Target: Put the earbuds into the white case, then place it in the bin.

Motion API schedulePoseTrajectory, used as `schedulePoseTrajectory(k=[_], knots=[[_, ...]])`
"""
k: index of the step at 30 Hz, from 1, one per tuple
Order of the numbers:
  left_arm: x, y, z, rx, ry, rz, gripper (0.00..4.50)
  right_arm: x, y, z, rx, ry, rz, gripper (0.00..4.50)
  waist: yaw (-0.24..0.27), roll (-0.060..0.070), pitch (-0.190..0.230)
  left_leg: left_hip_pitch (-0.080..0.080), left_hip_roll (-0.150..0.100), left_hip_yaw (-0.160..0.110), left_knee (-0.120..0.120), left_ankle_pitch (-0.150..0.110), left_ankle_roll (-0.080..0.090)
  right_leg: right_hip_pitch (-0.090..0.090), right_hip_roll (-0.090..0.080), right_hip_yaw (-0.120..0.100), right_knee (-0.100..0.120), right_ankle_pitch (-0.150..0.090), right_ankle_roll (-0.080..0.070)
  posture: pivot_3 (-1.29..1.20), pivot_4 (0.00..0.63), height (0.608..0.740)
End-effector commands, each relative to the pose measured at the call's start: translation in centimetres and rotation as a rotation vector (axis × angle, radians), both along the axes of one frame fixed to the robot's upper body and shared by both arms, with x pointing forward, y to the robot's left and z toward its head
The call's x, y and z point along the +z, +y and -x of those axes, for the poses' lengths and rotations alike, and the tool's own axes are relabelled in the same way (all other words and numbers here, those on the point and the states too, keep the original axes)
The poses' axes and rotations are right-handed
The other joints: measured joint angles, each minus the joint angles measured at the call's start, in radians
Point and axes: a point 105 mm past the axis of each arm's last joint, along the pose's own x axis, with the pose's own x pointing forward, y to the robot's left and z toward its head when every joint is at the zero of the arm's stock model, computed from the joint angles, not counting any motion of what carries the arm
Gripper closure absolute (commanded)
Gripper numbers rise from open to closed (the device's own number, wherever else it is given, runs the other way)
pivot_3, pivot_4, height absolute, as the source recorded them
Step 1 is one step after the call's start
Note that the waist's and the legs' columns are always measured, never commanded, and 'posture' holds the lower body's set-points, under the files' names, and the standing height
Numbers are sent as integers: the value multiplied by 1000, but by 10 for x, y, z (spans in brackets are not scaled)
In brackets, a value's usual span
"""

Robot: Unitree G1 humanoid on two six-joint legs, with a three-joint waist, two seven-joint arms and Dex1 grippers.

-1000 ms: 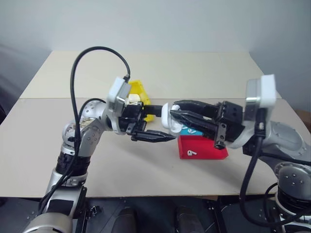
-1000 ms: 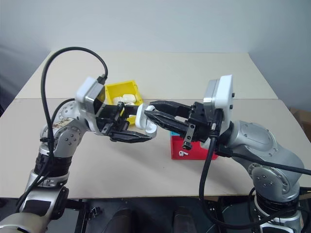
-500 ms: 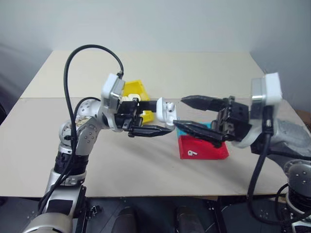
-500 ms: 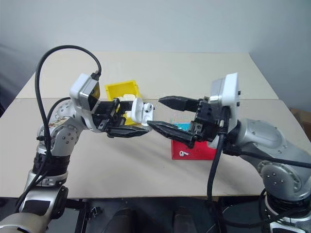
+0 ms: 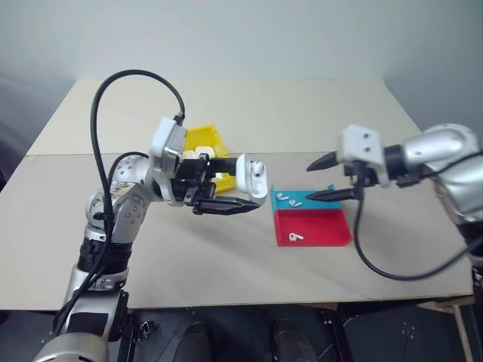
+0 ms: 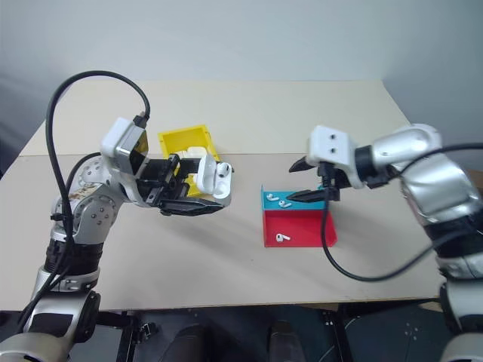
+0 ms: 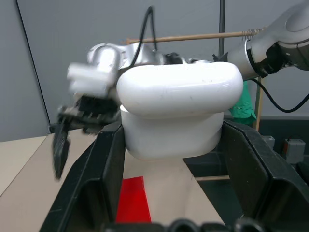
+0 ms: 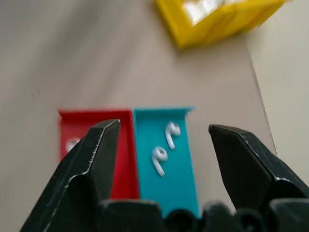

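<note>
The left claw point(image 5: 226, 185) holds the white case point(image 5: 252, 177) clamped between its fingers, above the desk point(image 5: 189, 249) and just in front of the yellow bin point(image 5: 207, 143), exactly as it did a second ago; the lid stands flipped open. What has changed is the right arm: its claw point(image 5: 332, 177) was up against the case then, and has since pulled away and swung out over the trays, fingers now spread wide and empty. In the right wrist view it looks down at a slant on two earbuds point(image 8: 164, 145) lying in the teal tray point(image 8: 178, 169); another earbud point(image 6: 281, 237) rests in the red tray point(image 6: 302, 230) beside it. I judge the case is opened and ready, and the right claw is lining up to pick an earbud.
</note>
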Motion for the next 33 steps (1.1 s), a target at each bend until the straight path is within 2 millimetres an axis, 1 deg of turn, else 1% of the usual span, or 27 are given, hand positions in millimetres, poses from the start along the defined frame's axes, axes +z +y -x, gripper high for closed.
schedulePoseTrajectory(k=[1, 2, 3, 6, 9, 13, 19, 21, 23, 33], knots=[[5, -4, 6, -12, -54, 9, 1767, -4, -2, -15, 76, 2, 156, 1883, 1, 0, 0, -2, 0, 0, 0, 0, -1, -2, 0, 0, 0, 0, 0, 0, 150, 740], [4, -5, 7, -14, -55, 9, 1767, -7, -1, -18, 94, 13, 190, 2199, 2, 0, 0, -4, 0, 0, 0, 2, -3, -5, 0, 0, 1, 0, 0, 0, 150, 740], [4, -6, 7, -17, -56, 9, 1767, -10, 0, -22, 102, 17, 214, 2199, 4, 0, 0, -5, 0, 0, 0, 6, -10, -5, 0, 0, 1, 0, 0, 0, 150, 740], [4, -8, 9, -20, -57, 13, 1767, -19, 1, -32, 135, 3, 302, 2199, 6, 0, 0, -5, 0, 0, 0, 6, -11, -5, 0, -1, 1, 0, 0, 0, 150, 740], [5, -9, 9, -23, -57, 19, 1767, -24, 3, -37, 158, 12, 330, 2199, 5, 0, 0, -5, 0, 0, 0, 6, -11, -5, 0, -1, 1, 0, 0, 0, 150, 740], [6, -10, 9, -20, -62, 21, 1767, -36, 6, -46, 181, -3, 420, 2199, 2, 0, 0, -4, 0, 0, 0, 7, -12, -5, 0, -1, 2, 0, 0, 0, 150, 740], [7, -7, 9, -4, -65, 19, 1767, -42, 11, -47, 206, 20, 415, 2199, -1, 1, 0, -3, 0, 0, 0, 7, -13, -5, 0, 0, 3, 0, 0, 0, 150, 740], [7, -8, 9, 1, -66, 18, 1767, -46, 12, -48, 207, 23, 414, 2199, -2, 1, 0, -4, 0, 1, 0, 7, -13, -5, 0, 0, 9, 0, 0, 0, 150, 740], [7, -8, 10, 3, -67, 20, 1767, -49, 13, -50, 199, 20, 416, 2573, -2, 1, 0, -4, 0, 1, 0, 7, -13, -5, 0, 0, 9, 0, 0, 0, 150, 740], [8, -6, 9, 22, -70, 19, 1767, -59, 12, -52, 181, 18, 429, 2573, -2, 1, 0, -3, 0, 0, 0, 8, -14, -5, 0, 0, 10, 0, 0, 0, 150, 740]])
